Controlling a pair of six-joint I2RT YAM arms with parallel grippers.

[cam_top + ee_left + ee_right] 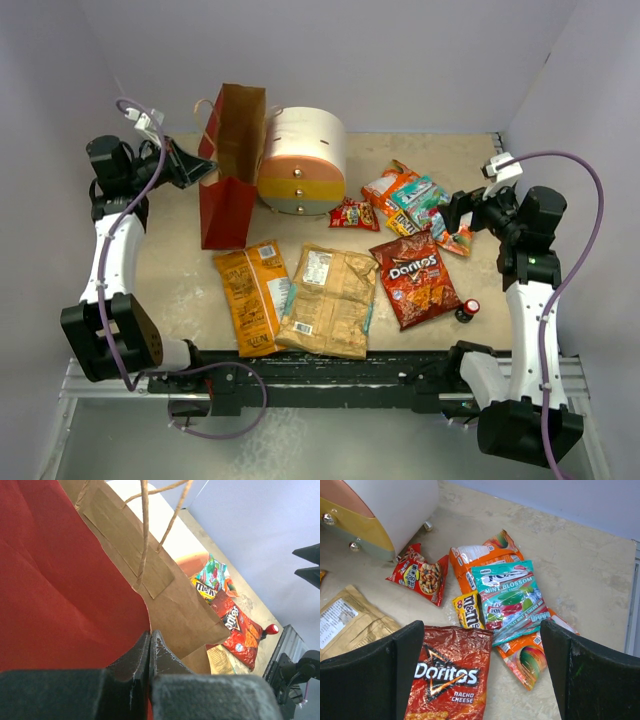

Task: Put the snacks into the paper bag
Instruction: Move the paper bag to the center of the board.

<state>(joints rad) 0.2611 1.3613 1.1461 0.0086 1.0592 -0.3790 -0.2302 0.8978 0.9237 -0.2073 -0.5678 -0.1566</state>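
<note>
The paper bag (230,170), red outside and brown inside, stands upright at the back left and fills the left wrist view (60,590). My left gripper (205,168) (150,632) is shut on its near rim. The snacks lie on the table: an orange-yellow chip bag (252,295), a tan bag (330,298), a red Doritos bag (415,277) (447,675), a small red packet (353,214) (420,575), a teal mint packet (420,200) (507,600), a yellow M&M's packet (469,611) and orange packets (480,555). My right gripper (455,215) (480,625) hangs open and empty above the teal and orange packets.
A round cream-orange-yellow drawer unit (303,160) (370,510) stands right beside the paper bag. A small dark bottle with a red cap (466,311) stands near the Doritos bag's front right corner. Walls close in the table at the back and both sides.
</note>
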